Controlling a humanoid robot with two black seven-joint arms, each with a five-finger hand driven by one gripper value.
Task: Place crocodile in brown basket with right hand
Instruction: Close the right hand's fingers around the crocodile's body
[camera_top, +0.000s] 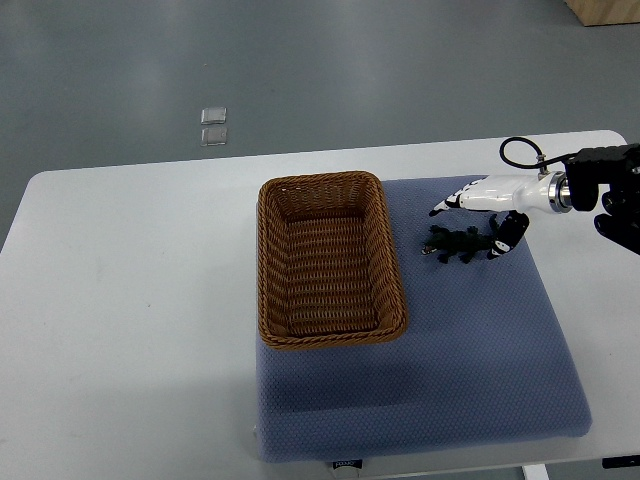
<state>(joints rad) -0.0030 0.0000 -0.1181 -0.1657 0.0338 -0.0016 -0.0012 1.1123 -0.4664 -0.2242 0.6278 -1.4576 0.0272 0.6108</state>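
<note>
Table (120, 280): white with rounded corners, filling most of the top view over a grey floor.
Mat (450, 360): blue-grey and textured, lying flat on the table's right half, from the centre out toward 3 and 5 o'clock.
Brown basket (330, 178): a rectangular wicker basket with its long side running from 12 to 6 o'clock. It stands upright on the mat's left edge near the picture's centre, and nothing lies inside it.
Crocodile (455, 243): a small dark green toy lying flat on the mat at 3 o'clock from the basket. It is near the basket's right wall but apart from it and outside the basket.
Right hand (492, 193): white with black tips, its arm coming in from the right edge at about 2 o'clock. It is just above the crocodile, at 1 o'clock from it.
Fingers (450, 205): stretched out straight toward 9 o'clock, spread wide from the thumb and not closed on the toy.
Thumb (505, 238): points down toward 6 o'clock at the crocodile's right end. Whether it touches the toy cannot be told.
Cable (520, 150): a black loop rising from the wrist.
Clear squares (213, 127): two small pieces on the floor at 11 o'clock, beyond the table.
</note>
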